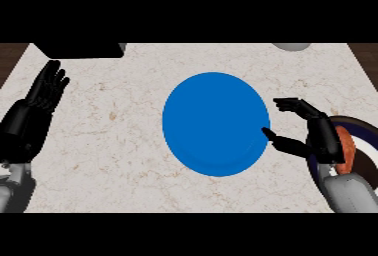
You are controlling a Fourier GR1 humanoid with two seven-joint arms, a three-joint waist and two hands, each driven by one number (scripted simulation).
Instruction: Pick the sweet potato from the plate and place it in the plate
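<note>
The robot's right hand point(314, 131), fingers and thumb spread wide and holding nothing, hovers above the orange, elongated sweet potato point(345, 150) lying on the dark, white-banded plate point(367, 134), so the grasp is pending: next, lower, close, carry to the round blue plate point(215, 123); left hand point(40, 102) rests open.

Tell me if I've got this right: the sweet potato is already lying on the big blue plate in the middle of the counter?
Not quite. In the head view the blue plate holds nothing. The sweet potato lies on the dark plate at the right edge, partly hidden behind the right hand.
</note>
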